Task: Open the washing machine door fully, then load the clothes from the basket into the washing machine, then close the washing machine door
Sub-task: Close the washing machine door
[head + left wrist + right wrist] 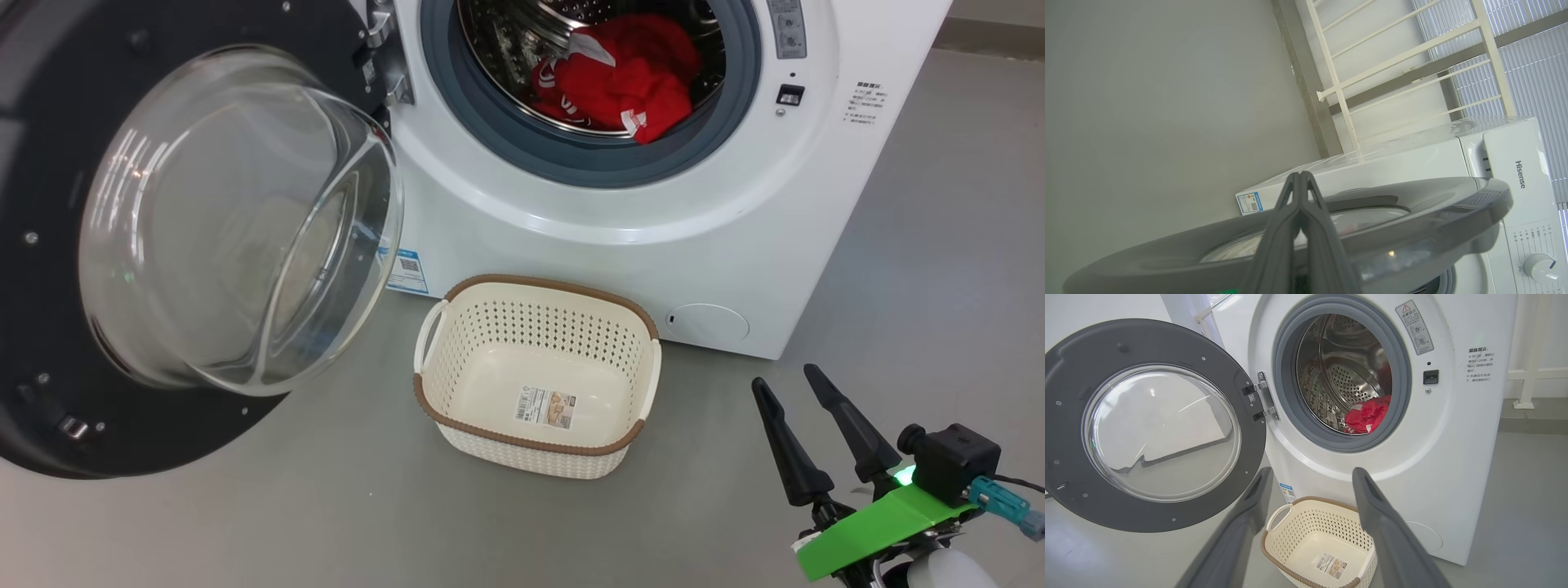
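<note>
Closest to my head camera, at the lower right, is my right gripper [784, 376], its two dark fingers spread apart and holding nothing, raised above the grey floor [326, 514] with a green bracket [882, 523] at its wrist. Just beyond it, to my left, the basket [531, 327] stands upright on the floor in front of the washing machine [620, 245], near its base; whether they touch I cannot tell. It has no garments in it, and a paper label [545, 407] lies on its bottom. Further left, the washing machine door [188, 237] stands swung wide open on its hinge [1263, 400], its inner side towards me and the clear glass bowl bulging out from the black rim. My left gripper [1300, 176] has its fingers pressed together with nothing between them; in my left wrist view they point across the door's dark outer face, close to it, though I cannot tell whether they touch it. A blue label sticker [406, 272] sits low on the machine's front, between the door and the basket. Behind the grey rubber ring [490, 122], the clothes [629, 82] lie bunched in the lower part of the perforated steel drum [506, 49], red with white trim and a small white tag.
</note>
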